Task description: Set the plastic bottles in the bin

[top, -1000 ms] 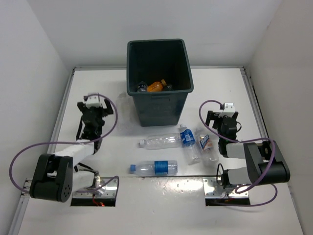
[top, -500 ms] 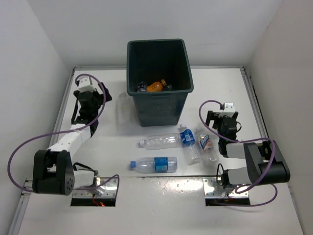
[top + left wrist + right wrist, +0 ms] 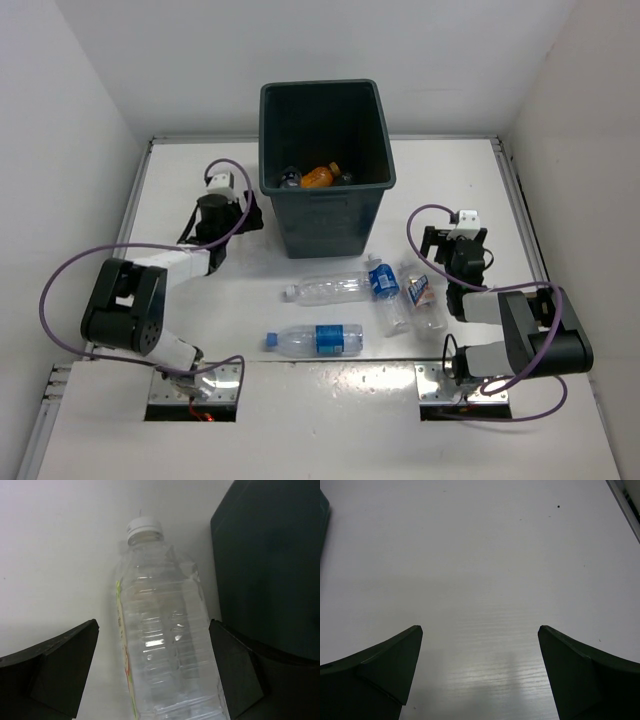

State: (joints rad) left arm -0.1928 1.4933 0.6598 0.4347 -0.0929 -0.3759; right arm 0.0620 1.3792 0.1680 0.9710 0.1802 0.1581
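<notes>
The bin (image 3: 325, 200) stands at the back middle of the table. A clear plastic bottle (image 3: 160, 615) with a white cap lies by the bin's left wall (image 3: 270, 565). My left gripper (image 3: 240, 218) is open, with one finger on each side of that bottle and not closed on it (image 3: 153, 625). In front of the bin lie an unlabelled clear bottle (image 3: 325, 289), a blue-labelled bottle (image 3: 315, 341), another blue-labelled one (image 3: 385, 290) and a white-blue one (image 3: 422, 295). My right gripper (image 3: 455, 238) is open over bare table (image 3: 480, 630).
An orange bottle (image 3: 318, 176) and some dark items lie inside the bin. White walls close the table on the left, back and right. A metal rail (image 3: 515, 200) runs along the right edge.
My left arm has swung from the table's left side toward the bin, bringing its open gripper around the bottle beside the bin. The right arm has not moved.
</notes>
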